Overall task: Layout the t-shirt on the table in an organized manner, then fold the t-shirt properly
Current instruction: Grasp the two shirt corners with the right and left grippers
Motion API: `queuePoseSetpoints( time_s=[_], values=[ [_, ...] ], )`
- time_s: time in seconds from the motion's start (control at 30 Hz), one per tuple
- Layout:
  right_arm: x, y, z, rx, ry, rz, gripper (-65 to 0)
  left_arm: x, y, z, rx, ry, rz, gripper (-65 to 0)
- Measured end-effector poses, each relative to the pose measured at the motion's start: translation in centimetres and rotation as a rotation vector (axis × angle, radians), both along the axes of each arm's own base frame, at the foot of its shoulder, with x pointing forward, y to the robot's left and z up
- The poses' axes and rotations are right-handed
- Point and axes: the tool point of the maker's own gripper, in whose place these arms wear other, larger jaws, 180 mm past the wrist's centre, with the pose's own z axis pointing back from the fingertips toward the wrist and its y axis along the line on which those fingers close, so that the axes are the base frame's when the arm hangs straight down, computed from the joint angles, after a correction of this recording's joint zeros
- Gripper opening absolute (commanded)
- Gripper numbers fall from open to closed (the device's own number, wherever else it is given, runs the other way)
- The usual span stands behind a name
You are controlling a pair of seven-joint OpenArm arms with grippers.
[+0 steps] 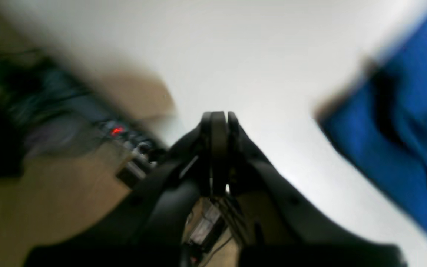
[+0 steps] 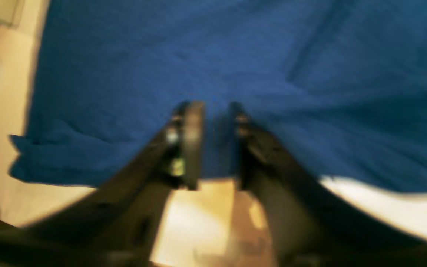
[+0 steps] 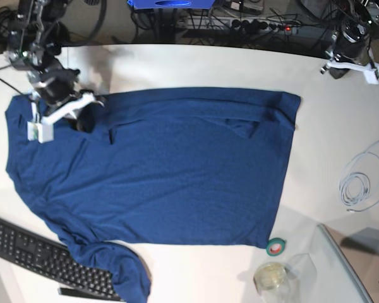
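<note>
The dark navy-blue t-shirt (image 3: 164,170) lies spread flat on the white table (image 3: 341,126), with one sleeve bunched at the front left near the keyboard. My right gripper (image 3: 96,101) hovers over the shirt's far left part. In the right wrist view its jaws stand a little apart (image 2: 215,111) over the blue cloth (image 2: 310,74), which lies flat between them and is not pinched. My left gripper (image 3: 341,68) is at the far right corner of the table, off the shirt. In the left wrist view it is shut and empty (image 1: 219,118), with the shirt's edge (image 1: 402,141) to its right.
A black keyboard (image 3: 44,259) lies at the front left, partly touching the sleeve. A green tape roll (image 3: 276,246) and a glass jar (image 3: 271,278) sit at the front right. A coiled white cable (image 3: 363,183) lies at the right. Cables and a power strip (image 3: 259,25) run behind the table.
</note>
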Motion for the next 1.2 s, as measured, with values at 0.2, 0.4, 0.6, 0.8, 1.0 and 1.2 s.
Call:
queuePoseSetpoints(
  time_s=[0.2,0.4,0.6,0.8,1.0,1.2],
  values=[
    [-3.2,-8.2,0.3,0.137,-0.024,-0.303,-35.6,-0.4,-2.6,-2.2,-0.076,-0.029,-0.120,-65.0],
    [-3.7,-9.1,-0.4,0.148,-0.027,-0.267,-35.7,2.0,-2.5,-0.6,-0.051,-0.153,-0.135,-36.5],
    [-4.5,-9.0,-1.4,0.154,0.006,-0.267,-35.7,4.4,-4.3,-1.2,-0.095,-0.185,-0.193,-27.2],
    [-4.5,-9.0,-1.7,0.158,0.012,-0.271,-35.7,5.8,-8.0,-2.4,-0.176,-0.198,-0.283,-27.6],
    [-4.6,-9.1,-1.7,0.158,0.013,-0.274,-35.7,6.7,-8.1,-2.9,-0.220,-0.239,-0.245,-27.8],
    [-4.5,-9.6,-1.6,0.143,0.013,-0.267,-35.7,7.5,-7.7,-2.9,-0.216,-0.283,-0.206,-34.4]
  ],
)
